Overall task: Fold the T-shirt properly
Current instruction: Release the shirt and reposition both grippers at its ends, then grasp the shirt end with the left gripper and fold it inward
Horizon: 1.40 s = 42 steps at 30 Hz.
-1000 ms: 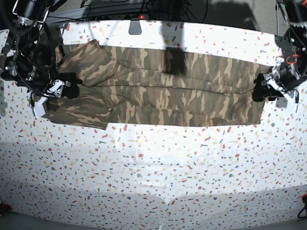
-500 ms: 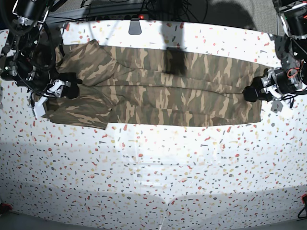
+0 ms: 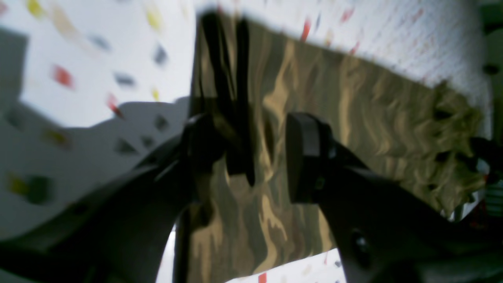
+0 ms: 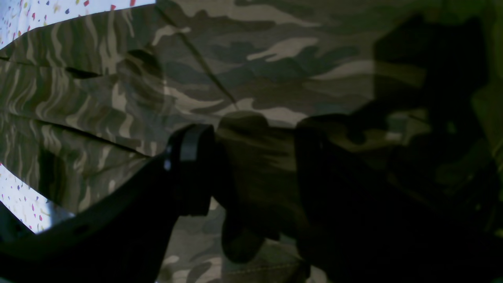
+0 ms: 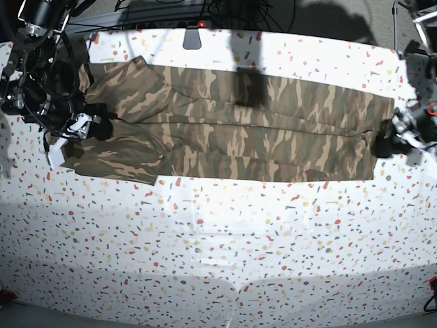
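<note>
The camouflage T-shirt (image 5: 232,130) lies as a long flat band across the far half of the table, sleeves at the left end. In the base view my left gripper (image 5: 382,145) is at the shirt's right hem. In the left wrist view its fingers (image 3: 302,157) stand apart and straddle the hem, with a raised ridge of cloth (image 3: 235,118) between them. My right gripper (image 5: 101,127) is at the sleeve end. In the right wrist view its jaws stand apart above the shirt (image 4: 251,157).
The speckled white table (image 5: 218,246) stretches in front of the shirt. A small dark mount (image 5: 192,37) and cables sit at the table's back edge. Both arm bodies crowd the far corners.
My left gripper went inward over the hem, then out to the right and slightly nearer. The shirt's right end now lies longer and flatter. The right gripper stayed put.
</note>
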### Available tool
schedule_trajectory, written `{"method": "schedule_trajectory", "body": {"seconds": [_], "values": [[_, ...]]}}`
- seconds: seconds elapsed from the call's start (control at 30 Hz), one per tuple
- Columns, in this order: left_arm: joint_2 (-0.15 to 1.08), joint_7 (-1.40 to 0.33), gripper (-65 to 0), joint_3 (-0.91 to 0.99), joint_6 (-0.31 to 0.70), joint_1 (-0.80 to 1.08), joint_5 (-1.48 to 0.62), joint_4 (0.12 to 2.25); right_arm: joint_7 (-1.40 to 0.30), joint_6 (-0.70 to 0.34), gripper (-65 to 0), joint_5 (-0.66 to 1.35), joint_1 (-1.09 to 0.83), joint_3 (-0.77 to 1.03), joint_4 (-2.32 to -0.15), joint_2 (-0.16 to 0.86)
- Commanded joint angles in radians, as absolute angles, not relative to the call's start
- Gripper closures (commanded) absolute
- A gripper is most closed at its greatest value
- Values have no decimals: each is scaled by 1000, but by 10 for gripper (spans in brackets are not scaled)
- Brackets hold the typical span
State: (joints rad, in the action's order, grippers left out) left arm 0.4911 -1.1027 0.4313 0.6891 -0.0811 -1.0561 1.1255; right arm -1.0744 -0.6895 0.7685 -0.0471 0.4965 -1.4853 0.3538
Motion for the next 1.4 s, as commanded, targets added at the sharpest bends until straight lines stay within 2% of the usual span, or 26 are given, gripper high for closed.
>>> {"method": "schedule_trajectory", "body": {"seconds": [0.0, 0.17, 0.4, 0.53, 0.83, 1.0, 1.37], "values": [[520, -1081, -289, 437, 698, -100, -1086, 1139, -1063, -698, -330, 788, -33, 502, -1501, 371], [524, -1068, -292, 437, 698, -99, -977, 1138, -1063, -698, -330, 788, -33, 501, -1501, 371], [447, -1042, -292, 437, 698, -100, -865, 1138, -1087, -698, -330, 788, -34, 502, -1501, 371], [411, -960, -292, 437, 698, -100, -715, 1138, -1101, -698, -330, 788, -33, 502, -1501, 371], [411, -888, -292, 437, 698, -100, -540, 1138, -1100, -698, -330, 788, -33, 502, -1501, 371], [408, -955, -292, 437, 698, -99, -563, 1138, -1100, -698, -330, 788, -33, 502, -1501, 371], [399, -1194, -275, 437, 698, -102, -886, 1137, -1100, -698, -330, 788, -28, 502, -1501, 371]]}}
